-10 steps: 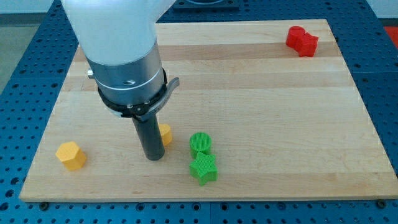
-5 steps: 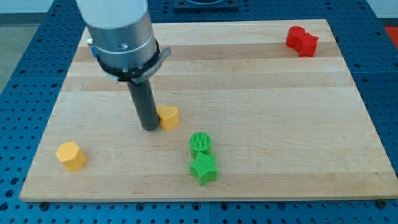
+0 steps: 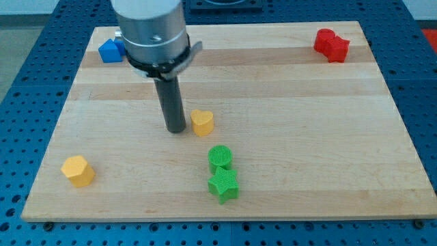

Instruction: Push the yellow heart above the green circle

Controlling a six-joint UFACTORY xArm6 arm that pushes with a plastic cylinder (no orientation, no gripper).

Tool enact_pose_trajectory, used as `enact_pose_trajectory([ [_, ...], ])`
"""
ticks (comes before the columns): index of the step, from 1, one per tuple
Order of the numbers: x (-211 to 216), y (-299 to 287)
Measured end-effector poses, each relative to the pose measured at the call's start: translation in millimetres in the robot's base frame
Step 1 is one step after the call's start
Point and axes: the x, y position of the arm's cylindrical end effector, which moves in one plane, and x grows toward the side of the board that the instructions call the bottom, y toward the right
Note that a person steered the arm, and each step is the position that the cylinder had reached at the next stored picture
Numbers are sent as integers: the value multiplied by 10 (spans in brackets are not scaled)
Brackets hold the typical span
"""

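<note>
my tip [image 3: 177, 129] is resting on the wooden board [image 3: 287, 137] just left of the yellow heart [image 3: 202, 123], carrying no jaws and gripping nothing. the heart is sitting up-left of the green circle [image 3: 220, 158], with the green star [image 3: 223, 186] touching the circle's lower side

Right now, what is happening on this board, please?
My tip stands just to the view's left of the yellow heart, about touching it. The heart sits above the green circle, a little to its left. A green star lies below the circle; the other blocks sit far off.
</note>
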Motion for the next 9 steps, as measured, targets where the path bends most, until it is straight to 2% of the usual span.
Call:
enact_pose_trajectory([
  [1,-142,48],
  [4,-112,171],
  [7,232,368],
  [9,236,368],
])
